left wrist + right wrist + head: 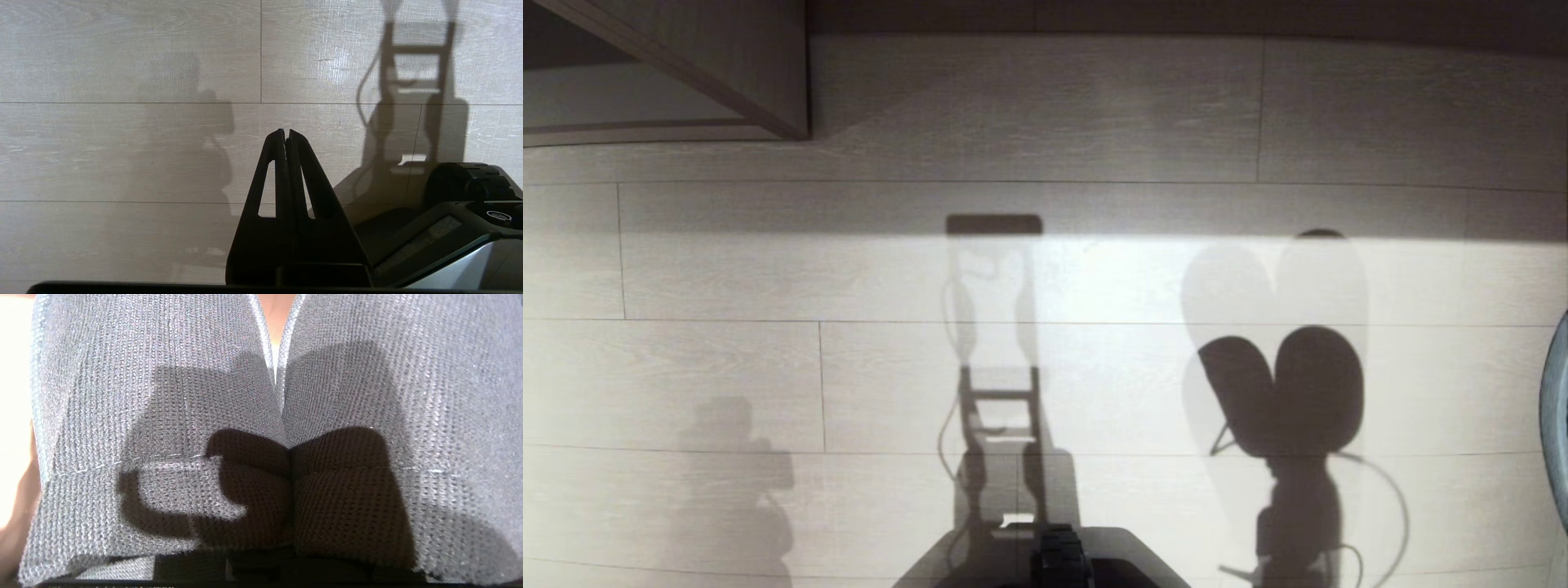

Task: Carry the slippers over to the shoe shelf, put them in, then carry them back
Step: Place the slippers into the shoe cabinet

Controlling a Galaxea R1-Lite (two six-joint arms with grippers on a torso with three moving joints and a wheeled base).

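The right claw is hidden behind the slippers (163,396), which are pinched side by side; the left claw (285,132) is pressed together, empty.

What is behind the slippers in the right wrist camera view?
The two grey slippers fill nearly the whole view, side by side. Through the narrow slit between them only a bright strip shows. Everything else behind is covered, except for a blurred bright strip at the left edge, so the floor or shelf cannot be made out.
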